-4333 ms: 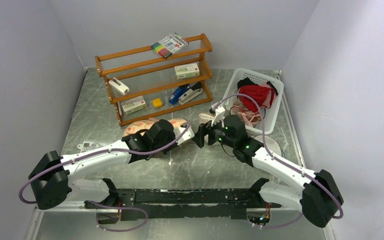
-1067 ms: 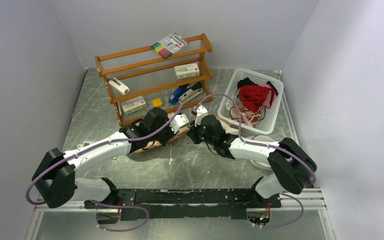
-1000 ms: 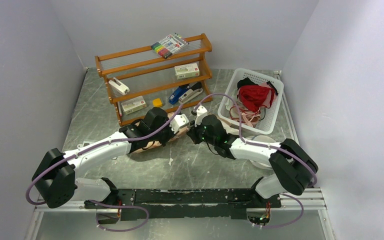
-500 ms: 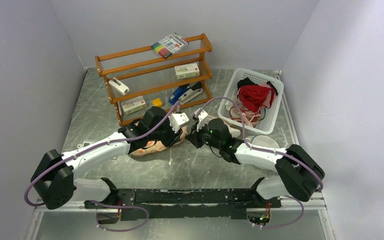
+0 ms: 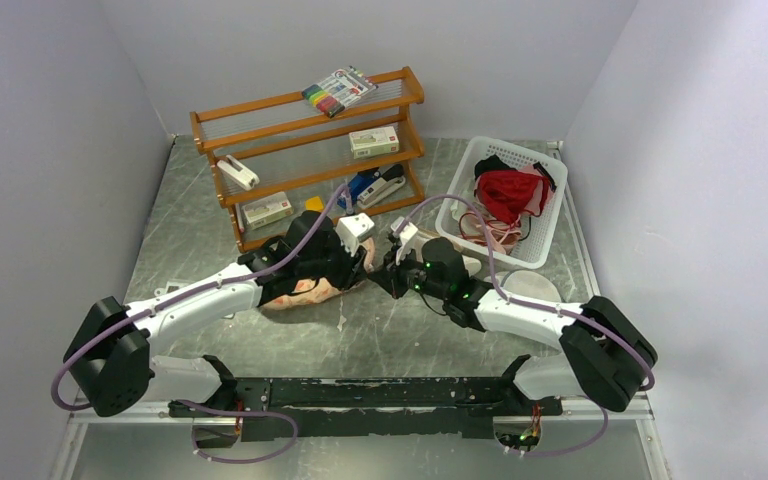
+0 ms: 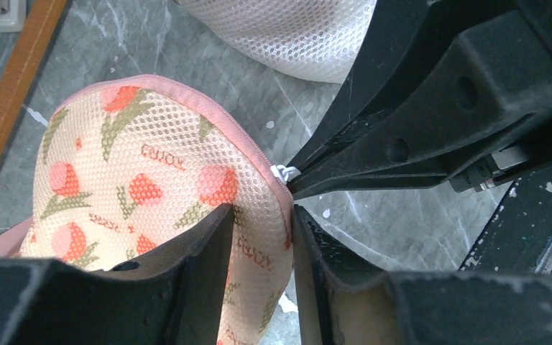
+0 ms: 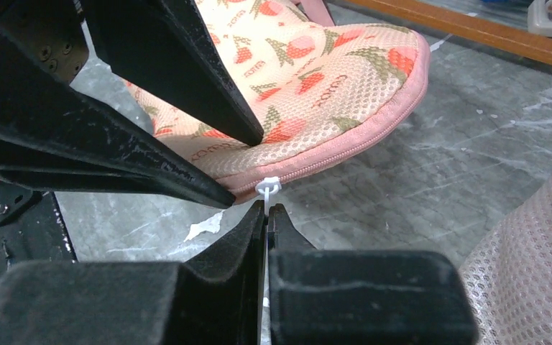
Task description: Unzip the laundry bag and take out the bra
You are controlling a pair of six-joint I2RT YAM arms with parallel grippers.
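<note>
Two claws meet at one end of the bag. The right claw (image 7: 266, 210) is pressed together and seems to pinch the small white pull (image 7: 268, 187) of the zip (image 7: 345, 154). The pull is tiny and half covered by the claw, so I cannot be fully sure. The left claw (image 6: 259, 215) is closing on the rounded end of the bag (image 6: 136, 172) just beside the pull, with the printed mesh between its fingers. I judge it does this to anchor the bag, so that the slider runs along the zip and the bag is not dragged over the bench (image 7: 474, 165). The zip looks closed here, so the unzipping is only at its start. The bra is not visible; it is probably inside the bag. In the top view the left arm (image 5: 210, 295) hides much of the bag. A cream mesh cone (image 6: 295, 36) lies near, cut off by the frame.
</note>
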